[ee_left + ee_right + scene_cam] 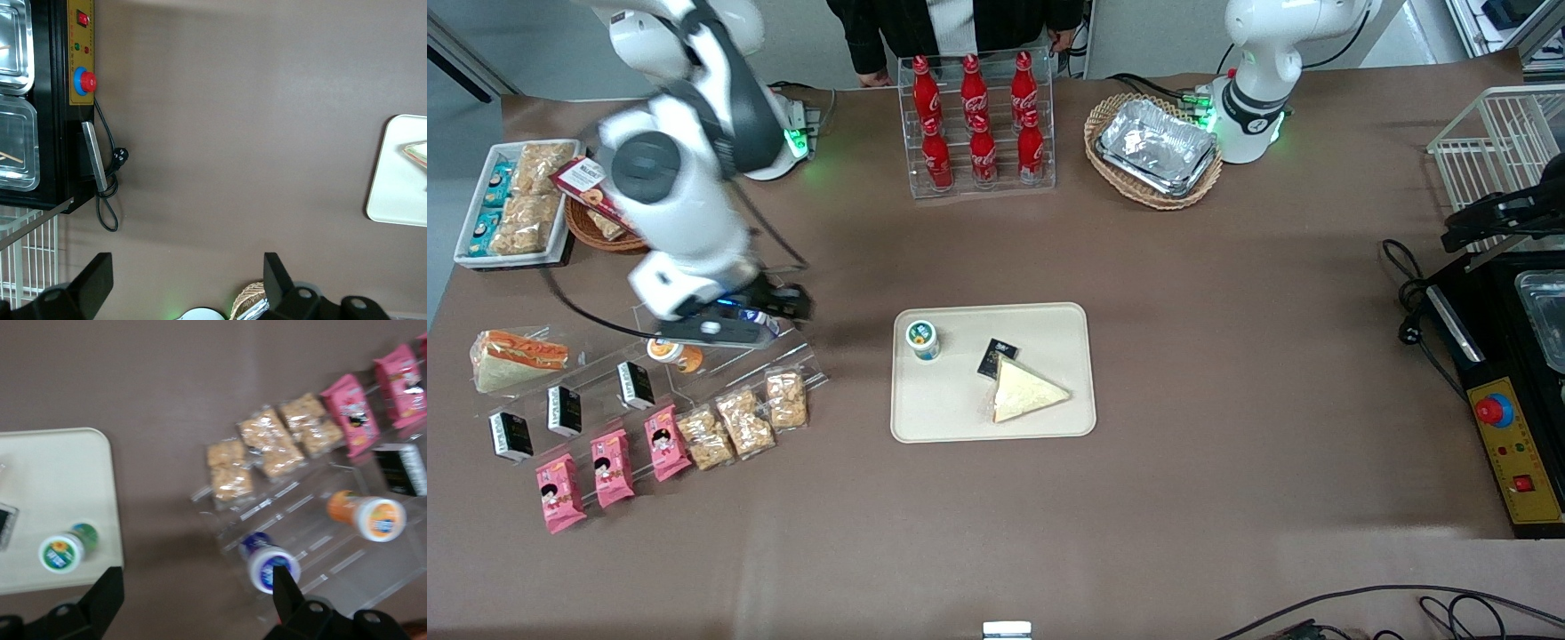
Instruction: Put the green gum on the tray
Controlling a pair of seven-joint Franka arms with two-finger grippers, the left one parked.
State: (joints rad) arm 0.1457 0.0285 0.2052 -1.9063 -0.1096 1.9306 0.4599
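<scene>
The small green-lidded gum bottle (924,340) stands upright on the flat beige rectangular tray (951,409), near its corner, while the right arm's gripper (778,307), fingers wide apart and empty, hangs above the clear acrylic snack rack (720,373).

Green gum (924,340), white green-rimmed lid, apparently upright, on beige tray (960,413) near a corner
</scene>
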